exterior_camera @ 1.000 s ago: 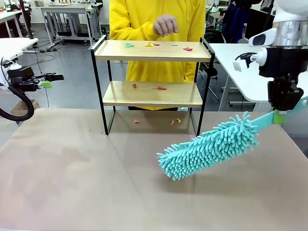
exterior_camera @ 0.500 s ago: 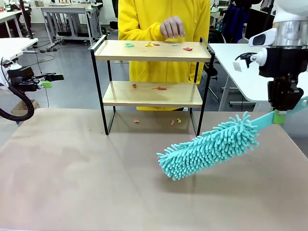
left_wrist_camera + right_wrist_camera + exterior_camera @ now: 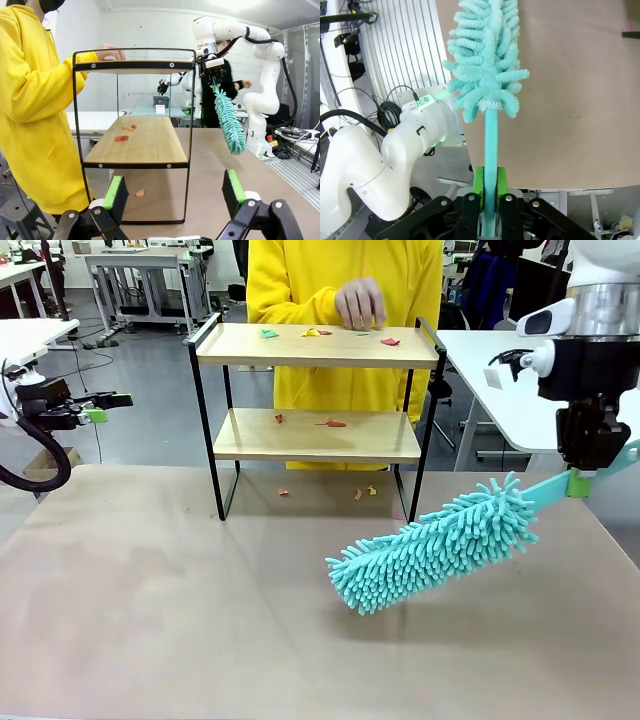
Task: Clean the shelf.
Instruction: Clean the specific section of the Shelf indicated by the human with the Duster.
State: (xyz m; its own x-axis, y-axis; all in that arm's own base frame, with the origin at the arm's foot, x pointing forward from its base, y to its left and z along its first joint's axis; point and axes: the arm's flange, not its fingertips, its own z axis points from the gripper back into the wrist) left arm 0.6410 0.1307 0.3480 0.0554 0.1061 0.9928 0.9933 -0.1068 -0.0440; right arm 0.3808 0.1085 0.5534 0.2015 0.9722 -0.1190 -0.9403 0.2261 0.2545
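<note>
front view: duster (image 3: 430, 555) in right gripper (image 3: 578, 483)

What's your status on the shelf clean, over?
Left gripper open, off to the side. Right gripper shut on duster, short of the shelf. Scraps on both boards; person's hand over top board.

Probably a robotics lab: white worktables (image 3: 505, 405) on a grey floor, with a white robot arm (image 3: 261, 100) alongside.
</note>
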